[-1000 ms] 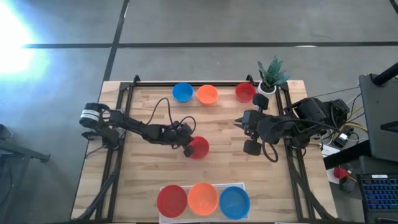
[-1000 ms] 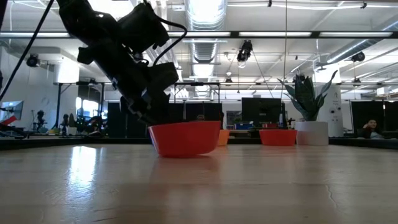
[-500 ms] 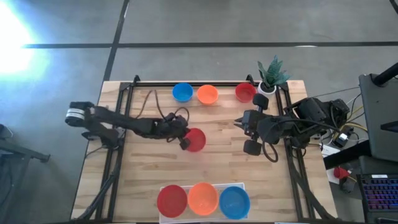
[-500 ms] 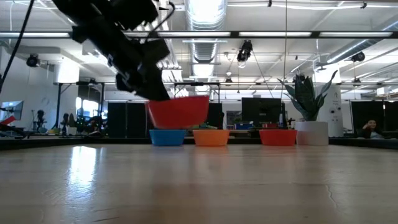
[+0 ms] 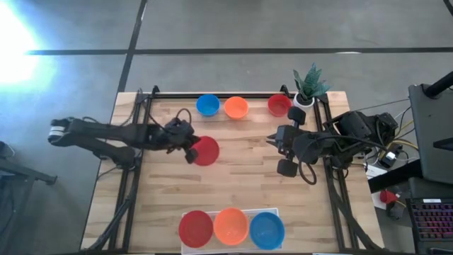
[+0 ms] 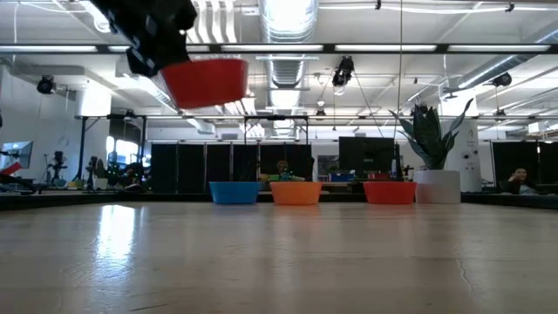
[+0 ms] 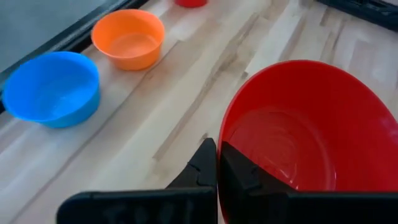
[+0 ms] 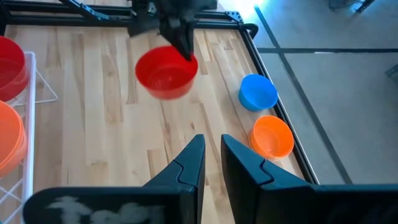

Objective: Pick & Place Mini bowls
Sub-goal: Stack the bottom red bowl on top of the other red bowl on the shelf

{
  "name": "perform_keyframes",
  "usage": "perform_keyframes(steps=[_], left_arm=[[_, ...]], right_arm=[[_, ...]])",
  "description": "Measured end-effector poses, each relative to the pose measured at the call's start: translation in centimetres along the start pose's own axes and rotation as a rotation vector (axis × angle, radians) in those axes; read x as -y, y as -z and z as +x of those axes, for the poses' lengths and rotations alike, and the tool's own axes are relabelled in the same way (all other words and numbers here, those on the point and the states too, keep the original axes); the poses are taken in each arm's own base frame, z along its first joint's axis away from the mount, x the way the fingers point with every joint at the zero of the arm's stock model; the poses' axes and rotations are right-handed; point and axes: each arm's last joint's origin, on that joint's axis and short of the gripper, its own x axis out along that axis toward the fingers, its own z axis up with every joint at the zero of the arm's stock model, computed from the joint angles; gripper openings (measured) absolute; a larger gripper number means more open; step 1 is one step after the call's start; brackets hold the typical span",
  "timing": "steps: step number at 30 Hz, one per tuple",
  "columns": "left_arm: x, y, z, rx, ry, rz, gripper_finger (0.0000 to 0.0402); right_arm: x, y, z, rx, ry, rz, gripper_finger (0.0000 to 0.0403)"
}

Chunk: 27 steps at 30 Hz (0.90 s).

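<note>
High over the wooden table (image 5: 241,170), the left gripper (image 5: 190,150) pinches a red bowl (image 5: 204,151) by its rim between shut fingers, a thin hold that could slip, while the right gripper (image 5: 272,140) waits slightly open and empty.

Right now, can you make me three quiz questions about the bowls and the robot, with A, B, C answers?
1. Where is the red bowl that the left gripper has?
A. On the table
B. Up in the air
C. In the tray

2. How many bowls sit in the white tray?
A. Three
B. One
C. Five

3. What is the left gripper doing?
A. Wide open
B. Shut on the plant
C. Shut on the red bowl's rim

Answers:
1. B: the low view shows it well above the table.
2. A: a red one, an orange one and a blue one sit there.
3. C: the left wrist view shows the fingers pinching the rim.
</note>
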Motion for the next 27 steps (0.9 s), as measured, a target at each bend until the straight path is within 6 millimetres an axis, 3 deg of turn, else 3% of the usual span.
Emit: perform_keyframes(steps=[8, 16, 27], left_arm=[[1.0, -3.0, -3.9, -0.086, 0.058, 0.085, 0.0], [2.9, -5.6, -7.9, -0.052, 0.178, 0.165, 0.0], [7.8, -4.7, -10.0, -0.138, 0.39, 0.299, 0.0]], right_arm=[[0.0, 0.0, 0.0, 0.0, 0.0, 0.003, 0.0047], [0.0, 0.0, 0.0, 0.001, -0.001, 0.001, 0.0047], [0.0, 0.0, 0.0, 0.003, -0.004, 0.013, 0.0047]])
